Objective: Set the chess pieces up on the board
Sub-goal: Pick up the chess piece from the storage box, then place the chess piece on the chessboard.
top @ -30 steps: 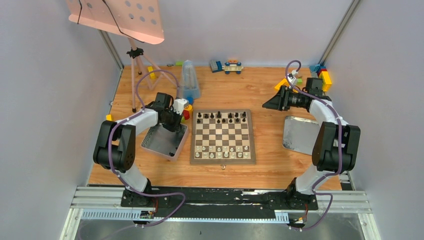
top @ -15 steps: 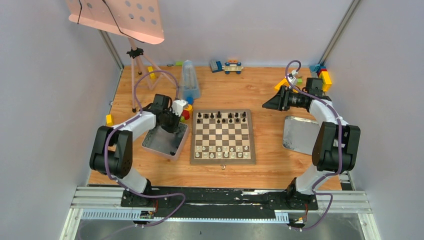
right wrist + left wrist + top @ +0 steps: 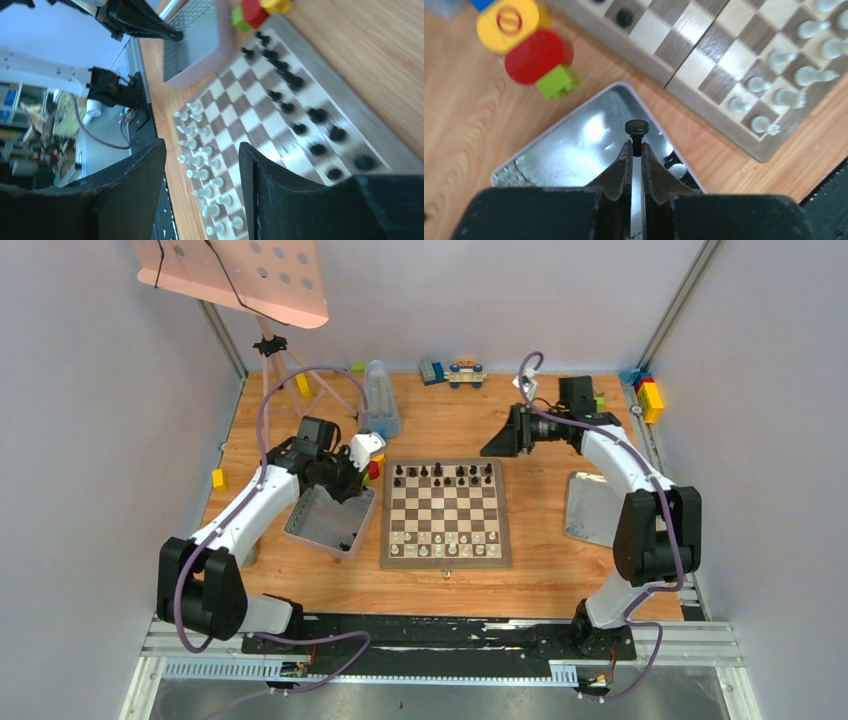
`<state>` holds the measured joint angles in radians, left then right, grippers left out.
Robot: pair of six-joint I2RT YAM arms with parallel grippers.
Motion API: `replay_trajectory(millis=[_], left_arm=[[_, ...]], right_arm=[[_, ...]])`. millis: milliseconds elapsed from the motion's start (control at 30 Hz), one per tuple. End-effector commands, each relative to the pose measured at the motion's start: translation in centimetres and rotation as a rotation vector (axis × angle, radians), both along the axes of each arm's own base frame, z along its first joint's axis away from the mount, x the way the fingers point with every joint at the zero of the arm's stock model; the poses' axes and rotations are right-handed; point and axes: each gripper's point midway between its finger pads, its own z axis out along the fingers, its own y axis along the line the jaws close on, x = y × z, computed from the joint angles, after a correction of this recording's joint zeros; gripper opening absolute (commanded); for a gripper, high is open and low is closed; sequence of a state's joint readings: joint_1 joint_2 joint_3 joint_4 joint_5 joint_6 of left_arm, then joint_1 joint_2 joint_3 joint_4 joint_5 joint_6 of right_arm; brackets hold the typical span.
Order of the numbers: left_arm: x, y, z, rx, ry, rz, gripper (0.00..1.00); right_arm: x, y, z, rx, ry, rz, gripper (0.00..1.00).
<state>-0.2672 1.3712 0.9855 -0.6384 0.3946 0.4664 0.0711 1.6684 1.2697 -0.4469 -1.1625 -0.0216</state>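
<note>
The board (image 3: 445,562) lies mid-table, with black chess pieces (image 3: 440,475) on its far rows and white ones (image 3: 445,543) on its near rows. My left gripper (image 3: 636,148) is shut on the stem of a black piece (image 3: 636,128), held above the grey tray (image 3: 574,150); from above, this gripper (image 3: 347,483) hangs over the tray's far right corner. More black pieces (image 3: 671,161) lie in that tray. My right gripper (image 3: 495,448) hovers open just beyond the board's far right corner, nothing between its fingers (image 3: 145,170), and it looks along the board (image 3: 250,115).
Red, yellow and green toy blocks (image 3: 372,464) sit between the left tray (image 3: 325,530) and the board. A second metal tray (image 3: 590,505) lies to the right. A clear bottle (image 3: 378,400), a tripod (image 3: 268,390) and more blocks (image 3: 465,372) stand at the back.
My left arm rose over the tray with the black piece pinched in it. My right arm swung left toward the board's far right corner, its jaws slightly wider.
</note>
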Motion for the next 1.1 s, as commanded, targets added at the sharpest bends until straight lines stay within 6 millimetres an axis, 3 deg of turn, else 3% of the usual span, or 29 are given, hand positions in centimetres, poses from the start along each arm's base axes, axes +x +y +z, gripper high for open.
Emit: replay_trajectory(millis=[0, 200, 367, 700, 1067], left_arm=[[-0.6, -3.6, 6.2, -0.066, -0.147, -0.181, 0.00], [-1.4, -7.2, 9.5, -0.096, -0.214, -0.293, 0.00], [-1.9, -9.4, 10.5, -0.116, -0.216, -0.338, 0.00], [-2.7, -10.3, 9.8, -0.121, -0.187, -0.352, 0.00], [-2.8, -10.3, 9.2, -0.116, -0.180, -0.351, 0.00]], right_arm=[[-1.9, 5.6, 2.7, 0.041, -0.102, 0.195, 0.57], [-4.4, 11.7, 2.6, 0.073, -0.060, 0.373, 0.59], [-5.9, 15.2, 2.3, 0.075, -0.052, 0.459, 0.62], [-6.2, 17.5, 1.5, 0.068, -0.001, 0.479, 0.63], [-6.6, 19.0, 0.9, 0.055, 0.023, 0.495, 0.57]])
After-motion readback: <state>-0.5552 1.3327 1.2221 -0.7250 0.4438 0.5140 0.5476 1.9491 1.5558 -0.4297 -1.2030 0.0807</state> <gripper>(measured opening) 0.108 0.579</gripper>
